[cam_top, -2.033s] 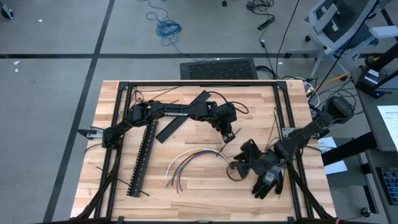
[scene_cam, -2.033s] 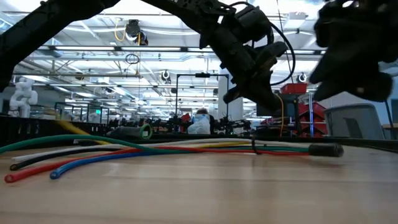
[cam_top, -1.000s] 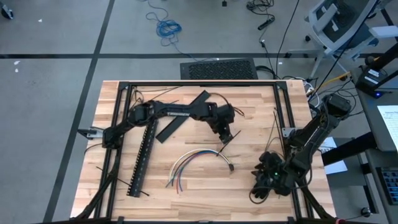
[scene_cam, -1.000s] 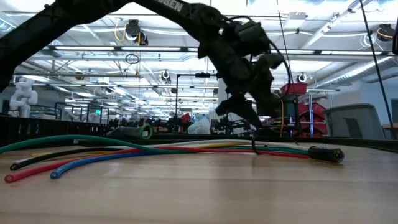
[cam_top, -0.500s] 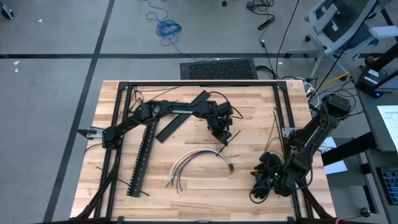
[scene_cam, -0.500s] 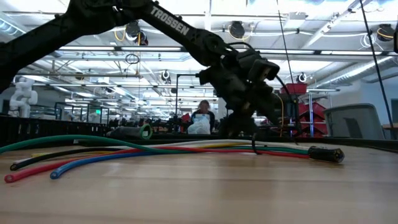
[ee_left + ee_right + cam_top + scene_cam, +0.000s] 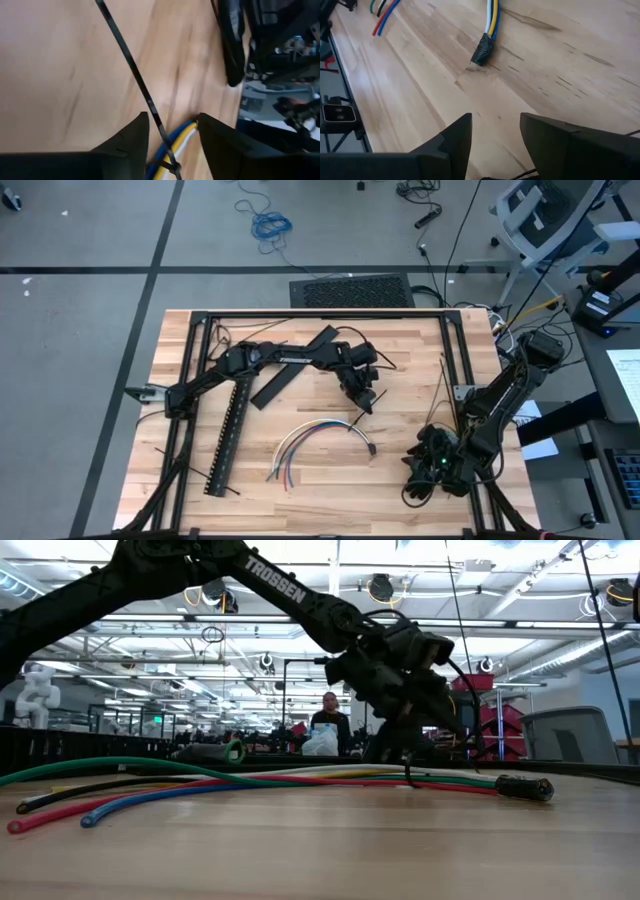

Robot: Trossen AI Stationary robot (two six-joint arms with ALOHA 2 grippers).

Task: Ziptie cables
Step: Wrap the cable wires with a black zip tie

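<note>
The cables (image 7: 312,430) lie in an arc on the wooden table, blue, white, yellow, red and green, ending in a dark connector (image 7: 372,448) (image 7: 482,50). A black ziptie (image 7: 130,65) is looped round the bundle (image 7: 176,145), and its long tail runs away over the table. My left gripper (image 7: 367,402) (image 7: 172,131) is low over that spot, open, one finger on each side of the tail. My right gripper (image 7: 430,465) (image 7: 495,135) waits open at the near right, with nothing between its fingers. My left gripper straddles the ziptie's tail (image 7: 152,111) just above its loop, slanting down at the table. The tail passes close by one fingertip (image 7: 137,131). Whether that finger touches it, I cannot tell.
A black perforated rail (image 7: 232,430) and a flat black strip (image 7: 295,365) lie at the left. Loose zipties (image 7: 443,380) lie near the right frame bar. A black frame (image 7: 320,314) edges the table. Bare wood lies between connector and right gripper. A person (image 7: 328,730) stands far behind.
My left gripper has sunk toward the table and turned at the wrist, coming down close over the ziptie on the bundle. The cables have shifted a little; my right arm has moved away from them.
</note>
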